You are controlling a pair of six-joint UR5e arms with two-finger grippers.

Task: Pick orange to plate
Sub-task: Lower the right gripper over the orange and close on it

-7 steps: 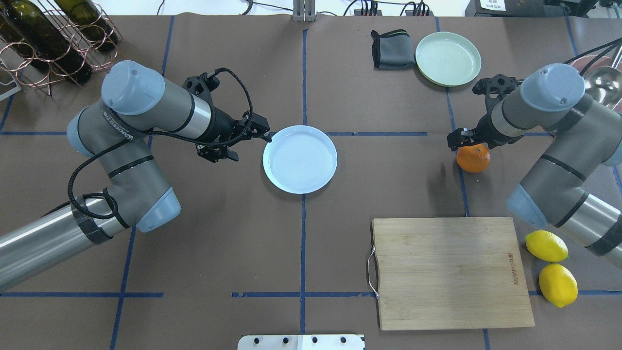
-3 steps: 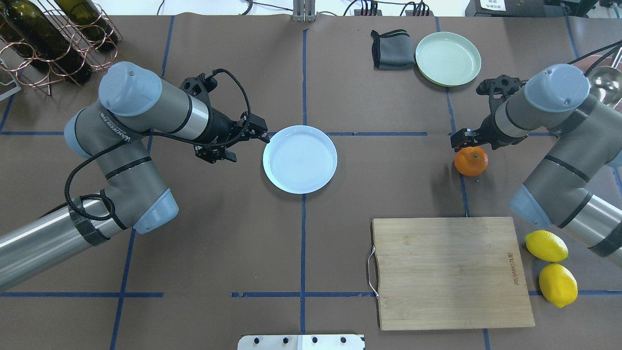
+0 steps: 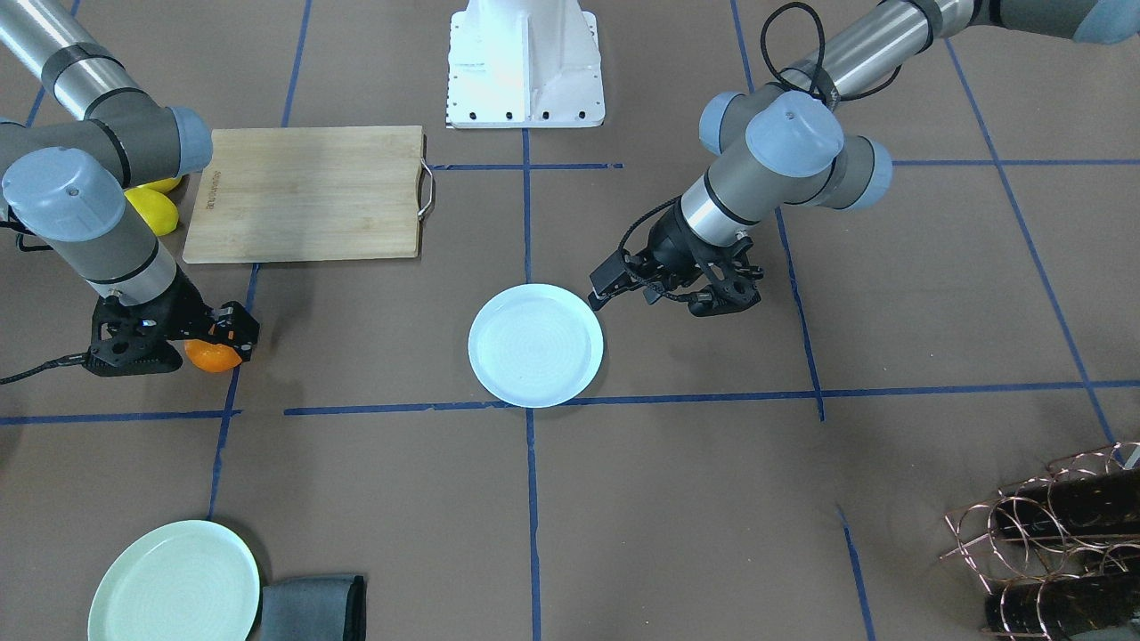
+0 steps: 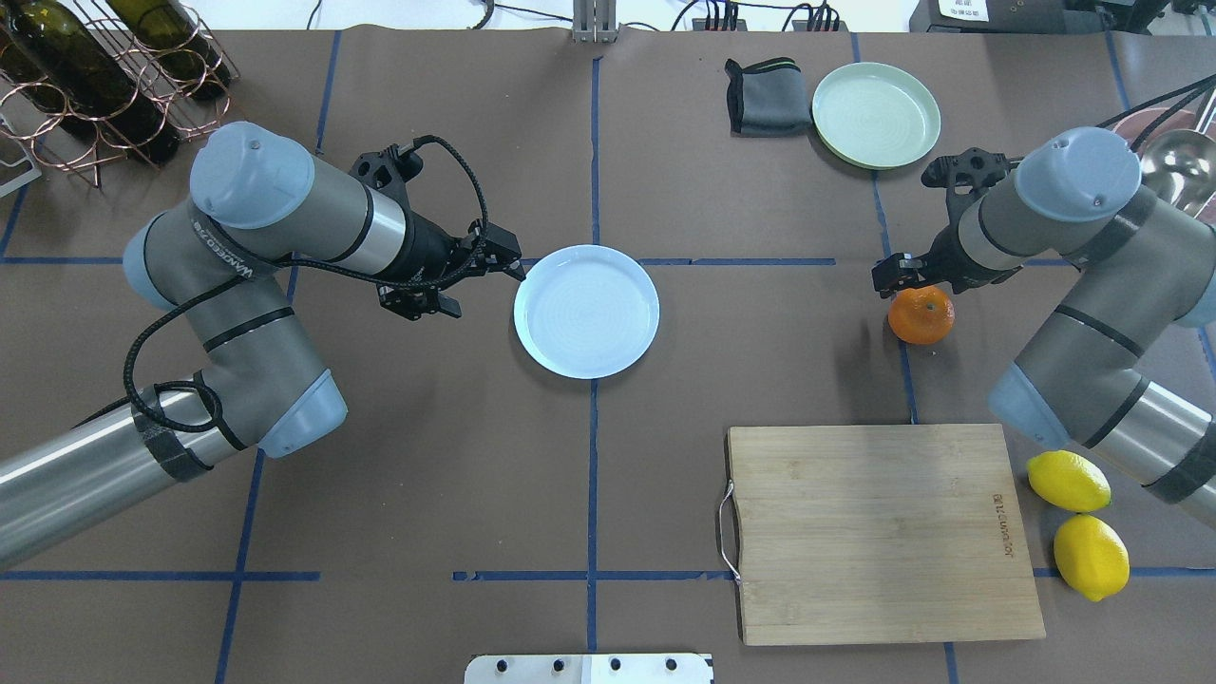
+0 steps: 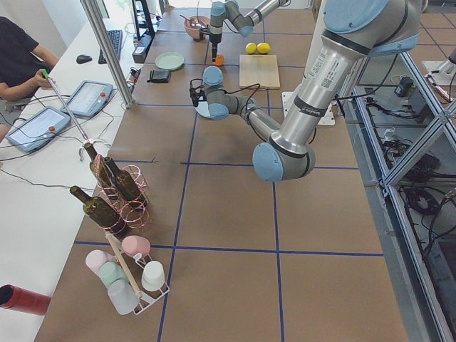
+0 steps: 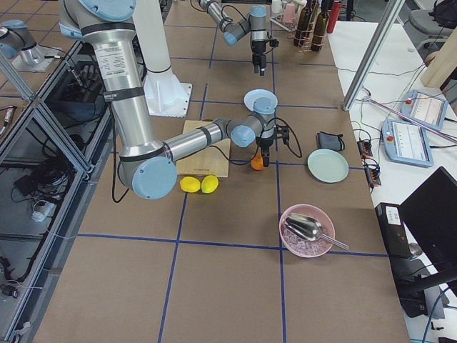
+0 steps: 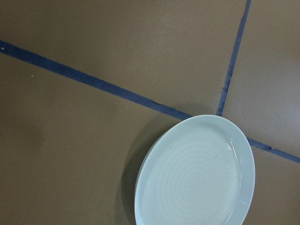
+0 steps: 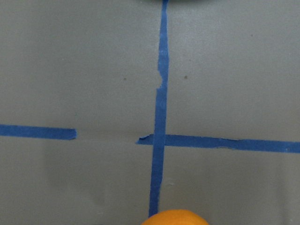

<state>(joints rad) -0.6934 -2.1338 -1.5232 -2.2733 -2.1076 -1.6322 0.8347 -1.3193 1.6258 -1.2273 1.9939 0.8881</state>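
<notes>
The orange rests on the brown table at the right, on a blue tape line. My right gripper is down at its far-left side, touching or straddling it; whether the fingers press on it I cannot tell. In the right wrist view only the top of the orange shows at the bottom edge. The pale bluish-white plate lies empty at the table's middle. My left gripper hovers at the plate's left rim, its fingers open and holding nothing. The left wrist view looks down on the plate.
A wooden cutting board lies near the front right, with two lemons beside it. A mint-green plate and a grey cloth sit at the back right. A wine rack stands back left, a pink bowl far right.
The orange has shifted a few pixels toward the front left under my right gripper, which wavered slightly. My left arm stayed at the plate's rim.
</notes>
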